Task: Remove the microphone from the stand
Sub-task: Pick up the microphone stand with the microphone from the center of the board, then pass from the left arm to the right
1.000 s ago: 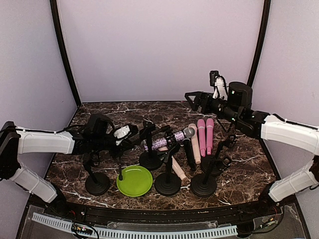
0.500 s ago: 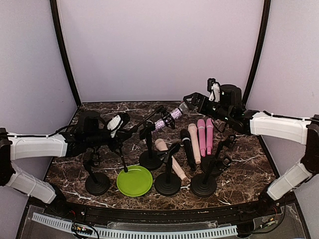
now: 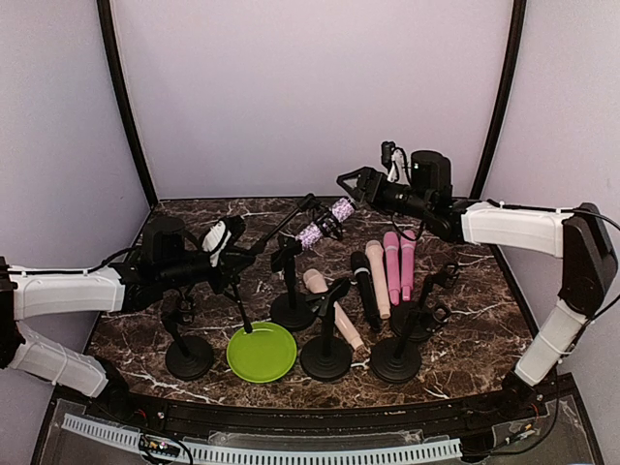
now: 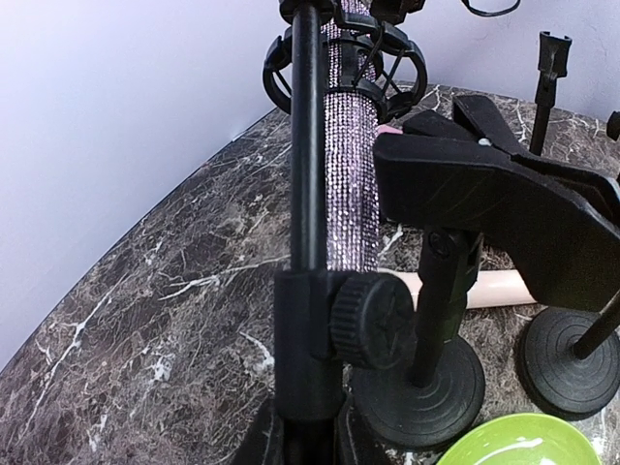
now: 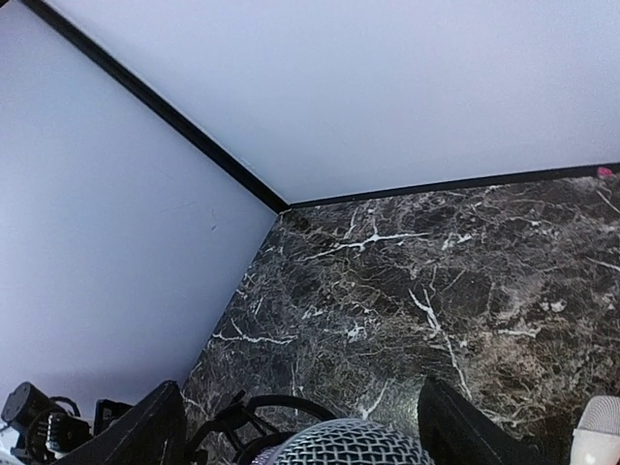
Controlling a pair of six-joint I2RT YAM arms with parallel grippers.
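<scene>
mic: the sparkly silver-pink microphone [image 3: 315,231] is up in the air over the middle of the table, sitting in the round clip at the top of a black stand [image 3: 281,225]. It's tilted, mesh head pointing up and back toward my right arm.

stand: lifted off the table and leaning, with its thin pole slanting down to the rim of the green plate [image 3: 262,351].

left gripper [image 3: 235,260]: clamped narrow on the stand's pole just below the black knob [image 4: 373,320]. On the left wrist cam the pole and the glittery mic body run side by side.

right gripper [image 3: 347,184]: jaws spread wide, right at the mic's head. On the right wrist cam the mesh ball sits between the two fingers [image 5: 155,431] with a gap on each side, so it's gripping nothing.

other mics: a peach one [image 3: 332,310], a black one [image 3: 365,291], a pale pink one [image 3: 378,276] and two magenta ones [image 3: 392,263] lie on the marble table [image 3: 465,320].

other stands: five more black ones stand upright near the front, around the plate.
</scene>
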